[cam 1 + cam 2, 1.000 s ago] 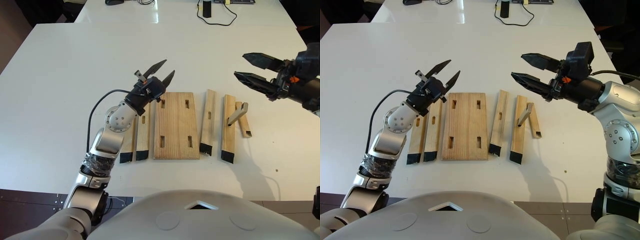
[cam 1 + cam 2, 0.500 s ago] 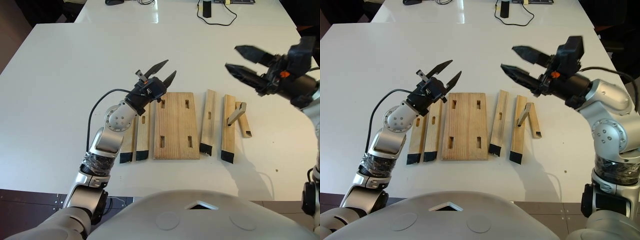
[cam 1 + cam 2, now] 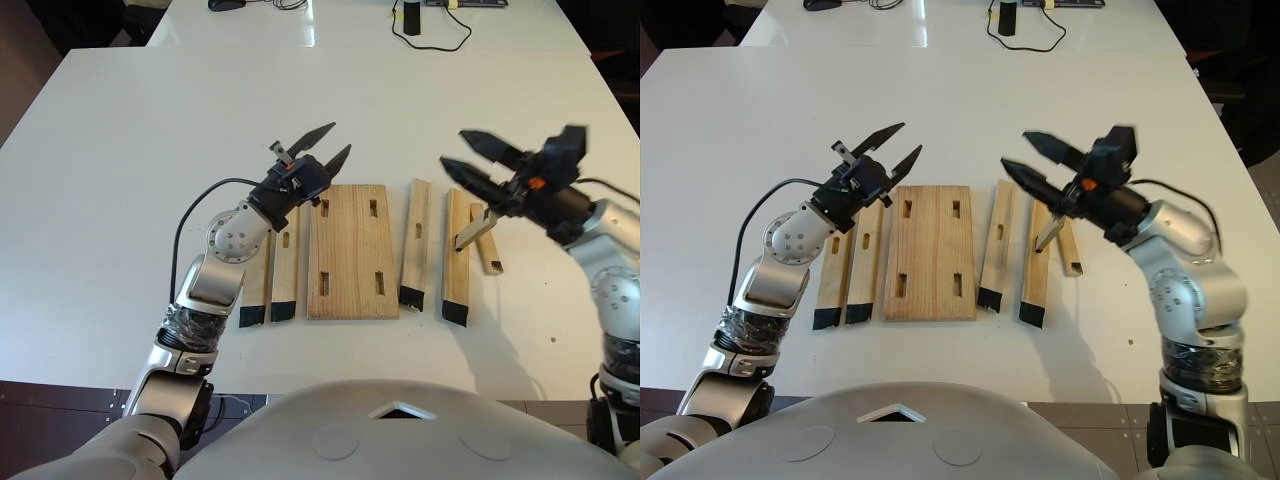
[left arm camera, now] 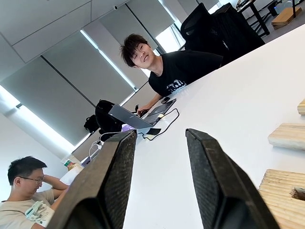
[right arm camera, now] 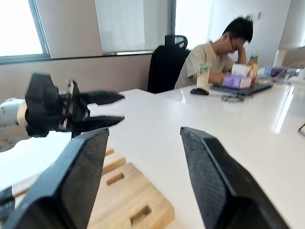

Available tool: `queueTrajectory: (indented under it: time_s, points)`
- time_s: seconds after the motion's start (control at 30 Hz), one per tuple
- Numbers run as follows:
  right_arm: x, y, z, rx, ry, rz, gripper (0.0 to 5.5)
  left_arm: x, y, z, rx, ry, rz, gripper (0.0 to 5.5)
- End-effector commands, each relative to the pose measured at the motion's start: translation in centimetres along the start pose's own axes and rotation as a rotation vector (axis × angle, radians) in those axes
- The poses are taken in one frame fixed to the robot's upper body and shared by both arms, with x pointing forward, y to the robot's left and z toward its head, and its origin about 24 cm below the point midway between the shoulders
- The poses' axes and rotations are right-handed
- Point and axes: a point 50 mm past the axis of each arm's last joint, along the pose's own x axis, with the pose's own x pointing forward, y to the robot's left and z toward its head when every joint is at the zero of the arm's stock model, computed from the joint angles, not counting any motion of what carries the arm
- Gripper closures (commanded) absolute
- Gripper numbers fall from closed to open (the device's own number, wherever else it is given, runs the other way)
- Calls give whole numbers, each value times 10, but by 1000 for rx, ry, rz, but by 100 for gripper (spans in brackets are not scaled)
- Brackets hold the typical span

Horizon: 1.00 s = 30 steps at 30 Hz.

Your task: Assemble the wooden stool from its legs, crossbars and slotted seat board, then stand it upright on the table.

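Slotted seat board (image 3: 347, 250) lies flat, slots up, near the near edge of the desk (image 3: 130, 150), about mid-width. Two legs (image 3: 285, 275) lie side by side against each other, just beside the board toward the desk's left edge, dark ends pointing at the near edge, far ends partly covered by the left arm. Two more legs (image 3: 414, 240) lie on the board's other side, a gap between them, not fitted into anything. One crossbar (image 3: 491, 252) lies flat just past the outer leg, toward the desk's right edge. A tilted crossbar (image 3: 468, 230) has its lower end on that outer leg and its upper end raised. Left gripper (image 3: 338, 140) is partly spread and empty, raised over the far ends of the left legs, by the board's far corner. Right gripper (image 3: 455, 148) is also spread and empty, raised above the far end of the outer right leg, touching nothing. Black cable (image 3: 432, 32) sits by the desk's far edge.
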Motion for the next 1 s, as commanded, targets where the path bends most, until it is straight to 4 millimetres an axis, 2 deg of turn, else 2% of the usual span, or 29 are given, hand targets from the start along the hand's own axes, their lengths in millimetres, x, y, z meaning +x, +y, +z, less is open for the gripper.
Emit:
queueTrajectory:
  time_s: [0.03,0.1,0.2,0.37,0.47,0.77,1.0]
  points:
    - [-19,43,-10,107,176,199,274,-7,0,-3,-1,33,25,362]
    - [-39,63,-41,191,350,237,274,-10,0,-5,-6,46,40,362]
    - [-62,73,-78,255,503,201,274,-12,-2,-7,-11,56,43,362]
    - [-84,74,-111,236,622,159,274,-12,-4,-8,-13,61,41,362]
    - [-97,69,-122,197,705,145,274,-13,-7,-8,-14,64,35,362]
    - [-119,42,-112,99,788,91,274,-19,-14,-10,-23,88,41,362]
    - [-103,32,-64,102,623,46,274,-26,-13,-11,-17,118,80,362]
